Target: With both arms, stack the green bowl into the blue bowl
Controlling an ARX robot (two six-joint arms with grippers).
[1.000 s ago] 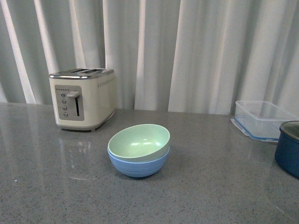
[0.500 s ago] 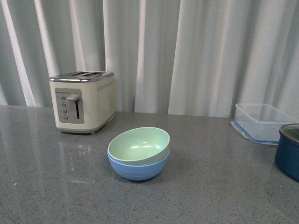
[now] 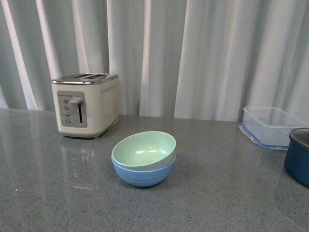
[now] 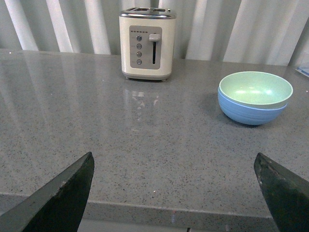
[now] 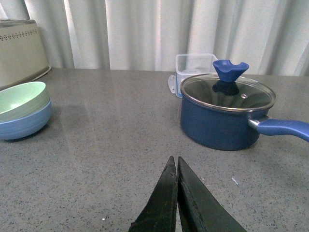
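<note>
A speckled grey counter [image 3: 231,193] runs before pale pleated curtains [image 3: 207,53]. The green bowl [image 3: 144,150] sits tilted inside the blue bowl [image 3: 143,175], near the toaster [image 3: 86,104]. Left claw [image 4: 174,186] gapes wide, empty; right claw [image 5: 175,181] is pressed closed, empty.

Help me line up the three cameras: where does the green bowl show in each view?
Front view: the green bowl sits centre, nested in the blue bowl.
Left wrist view: the green bowl shows upper right, far beyond the spread fingers.
Right wrist view: the green bowl shows at the left edge.
Shared landmark: the cream toaster, also seen at and.
</note>
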